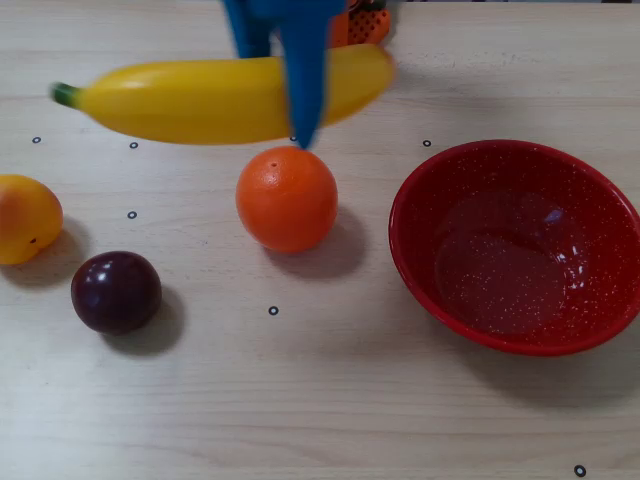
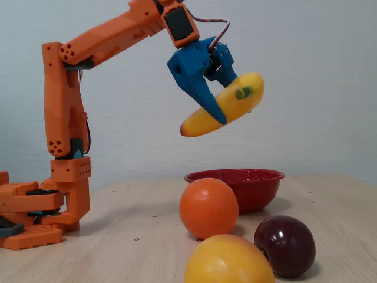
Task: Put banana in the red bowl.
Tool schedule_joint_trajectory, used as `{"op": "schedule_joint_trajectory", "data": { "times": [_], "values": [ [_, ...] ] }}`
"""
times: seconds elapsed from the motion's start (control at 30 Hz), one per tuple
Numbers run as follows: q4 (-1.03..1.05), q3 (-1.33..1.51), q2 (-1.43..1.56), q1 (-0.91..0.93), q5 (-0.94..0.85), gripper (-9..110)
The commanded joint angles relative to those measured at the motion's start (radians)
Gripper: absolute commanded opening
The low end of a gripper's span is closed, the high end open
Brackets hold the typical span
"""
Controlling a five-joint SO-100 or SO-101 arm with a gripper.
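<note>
Banana (image 2: pixel 227 109): glossy plastic, probably light, stiff and slippery. Held aloft crosswise in the blue gripper (image 2: pixel 219 106), jaws closed near its middle, a sensible balance point. Red bowl (image 1: pixel 517 245): empty, on the table, off to the right in the overhead view.

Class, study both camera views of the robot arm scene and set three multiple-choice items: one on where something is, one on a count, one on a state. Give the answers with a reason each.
1. Where is the banana?
A. In the air, held by the gripper
B. Inside the red bowl
C. Lying on the table

2. How many fruits rest on the table?
A. One
B. Three
C. Five

3. What does the red bowl hold?
A. The orange
B. The dark plum
C. Nothing

Answers:
1 A, the fixed view shows it raised well above the table.
2 B, the orange, the plum and a yellow-orange fruit.
3 C, the overhead view shows a bare interior.
</note>
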Motion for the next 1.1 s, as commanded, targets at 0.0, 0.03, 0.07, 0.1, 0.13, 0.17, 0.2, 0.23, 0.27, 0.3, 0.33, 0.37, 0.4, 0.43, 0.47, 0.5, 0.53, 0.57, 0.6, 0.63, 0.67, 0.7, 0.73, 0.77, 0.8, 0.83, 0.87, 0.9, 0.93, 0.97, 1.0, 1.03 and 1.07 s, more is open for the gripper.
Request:
{"op": "schedule_joint_trajectory", "data": {
  "times": [0.0, 0.03, 0.07, 0.1, 0.13, 0.17, 0.2, 0.23, 0.27, 0.3, 0.33, 0.37, 0.4, 0.43, 0.47, 0.5, 0.53, 0.57, 0.6, 0.63, 0.67, 0.7, 0.73, 0.77, 0.8, 0.83, 0.87, 0.9, 0.93, 0.97, 1.0, 1.03, 1.07],
  "values": [
    [-0.044, -0.115, 0.117, -0.049, 0.037, 0],
    [-0.043, -0.115, 0.117, -0.069, 0.041, 0],
    [-0.043, -0.115, 0.115, -0.091, 0.048, 0],
    [-0.043, -0.114, 0.115, -0.110, 0.058, 0],
    [-0.044, -0.110, 0.115, -0.132, 0.064, 0],
    [-0.046, -0.106, 0.115, -0.150, 0.069, 0],
    [-0.048, -0.101, 0.115, -0.170, 0.075, 0],
    [-0.048, -0.098, 0.115, -0.190, 0.080, 0],
    [-0.048, -0.091, 0.115, -0.207, 0.086, 0],
    [-0.049, -0.087, 0.115, -0.224, 0.094, 0],
    [-0.052, -0.081, 0.115, -0.239, 0.097, 0],
    [-0.061, -0.075, 0.114, -0.252, 0.101, 0],
    [-0.067, -0.071, 0.114, -0.264, 0.106, 0],
    [-0.074, -0.063, 0.114, -0.276, 0.107, 0],
    [-0.080, -0.060, 0.114, -0.285, 0.114, 0],
    [-0.080, -0.057, 0.114, -0.295, 0.114, 0],
    [-0.080, -0.054, 0.114, -0.305, 0.118, 0],
    [-0.086, -0.048, 0.112, -0.314, 0.126, 0],
    [-0.092, -0.043, 0.110, -0.322, 0.127, 0],
    [-0.095, -0.040, 0.107, -0.331, 0.132, 0],
    [-0.103, -0.037, 0.103, -0.339, 0.138, 0],
    [-0.106, -0.037, 0.098, -0.348, 0.144, 0],
    [-0.112, -0.034, 0.094, -0.357, 0.153, 0],
    [-0.115, -0.031, 0.087, -0.367, 0.166, 0],
    [-0.115, -0.029, 0.080, -0.376, 0.173, 0],
    [-0.115, -0.026, 0.072, -0.385, 0.187, 0],
    [-0.115, -0.021, 0.063, -0.393, 0.204, 0],
    [-0.121, -0.009, 0.055, -0.400, 0.215, 0],
    [-0.132, 0.006, 0.046, -0.407, 0.225, 0],
    [-0.141, 0.020, 0.038, -0.414, 0.236, 0],
    [-0.152, 0.032, 0.029, -0.423, 0.247, 0],
    [-0.164, 0.044, 0.020, -0.433, 0.252, 0],
    [-0.175, 0.057, 0.011, -0.442, 0.256, 0]
  ]
}}
